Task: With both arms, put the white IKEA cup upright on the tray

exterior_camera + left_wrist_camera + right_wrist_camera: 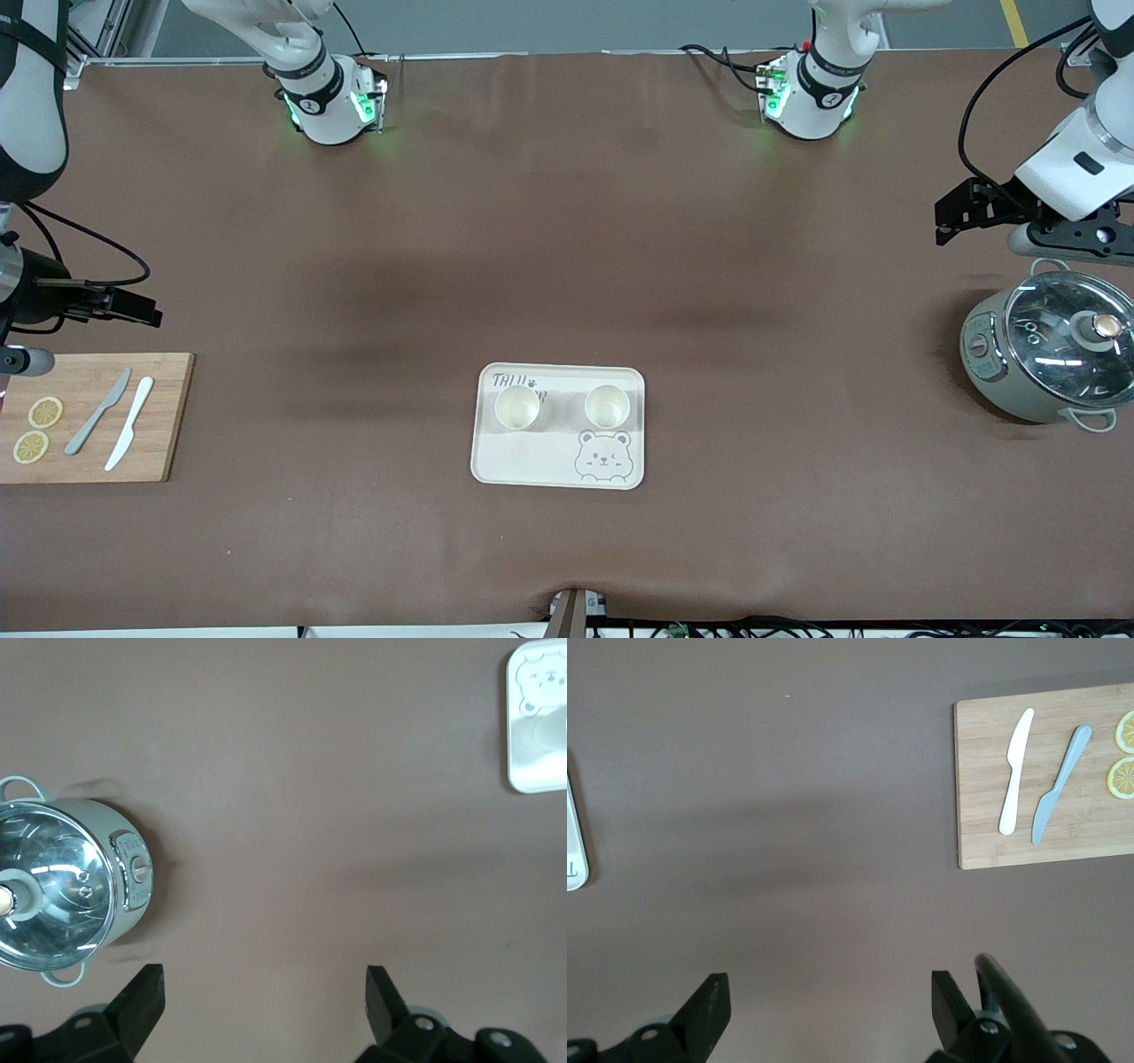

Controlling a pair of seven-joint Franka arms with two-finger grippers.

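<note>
The counter (567, 266) is being lit evenly from overhead, with soft, broad shadows being cast across its middle. Glare is being thrown off the glass lid (1067, 330) of the pot (1019, 381). Green glow is being shed around both arm bases. Everything is being rendered sharp, without noticeable blur.

One tray (558, 470) carries two white cups (517, 407) (607, 406). One cutting board (164, 416) bears two knives (97, 411) (129, 423) and two lemon slices (45, 412) (30, 447). One lidded pot (1045, 357) and two arms, left (1076, 164) and right (27, 97), complete the set.
</note>
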